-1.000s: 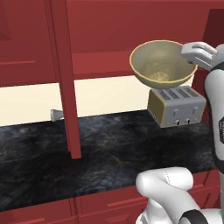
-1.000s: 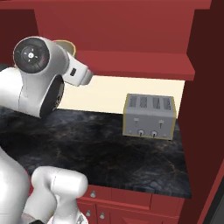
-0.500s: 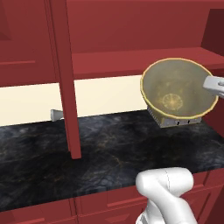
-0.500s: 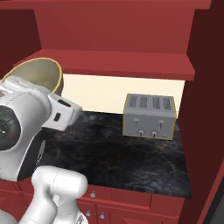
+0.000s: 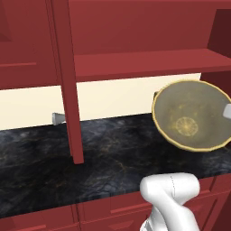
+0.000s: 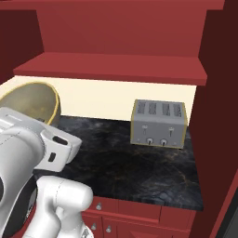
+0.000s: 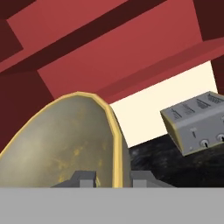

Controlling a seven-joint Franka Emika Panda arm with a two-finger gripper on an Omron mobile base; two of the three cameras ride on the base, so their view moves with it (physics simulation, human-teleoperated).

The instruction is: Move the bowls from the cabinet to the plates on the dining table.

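Dark red wood fills the room's upper half: the cabinet (image 5: 135, 63) with its red shelf (image 6: 111, 67) spans all three views above a cream wall strip. Below it runs the black marbled table (image 5: 103, 158), veined faintly in gold, with red drawer fronts (image 6: 139, 218) under its near edge. The right base view shows a grey four-slot toaster (image 6: 159, 123) standing at 3 o'clock on the table, and the hand view catches it too, tilted at 3 o'clock; the left base view has an upright red cabinet post (image 5: 67, 85) at 9 o'clock instead. The olive-tan bowl (image 5: 194, 115) hangs in the air above the table at 3 o'clock in the left base view, tipped on its side so its golden inside faces the camera. In the hand view the hand (image 7: 113, 177) pinches the bowl's yellow rim, one grey fingertip on each side of the wall.
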